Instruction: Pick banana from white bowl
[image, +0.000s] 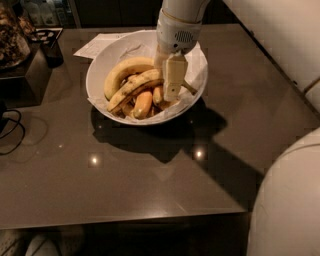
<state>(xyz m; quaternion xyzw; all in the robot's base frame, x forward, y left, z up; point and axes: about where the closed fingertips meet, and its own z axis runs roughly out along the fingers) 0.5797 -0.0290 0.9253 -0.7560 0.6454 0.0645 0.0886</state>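
The white bowl (100, 62) stands on the dark table at the back middle, lined with crumpled white paper. The banana (132, 89), long and slim with brown streaks, lies slanted across the bowl, its dark stem sticking out to the right. My gripper (167, 75) reaches down into the bowl's right half. Its fingers straddle the banana near the stem end, one pale finger (174, 77) in front of it, and are still part open. The banana rests on the other fruit.
A thicker yellow banana (122, 70) and short orange-yellow bananas (143, 102) also lie in the bowl. A sheet of paper (95, 46) lies behind it. A dark box (30, 70) and a cable (10, 132) are at the left. My white body (290, 200) fills the lower right.
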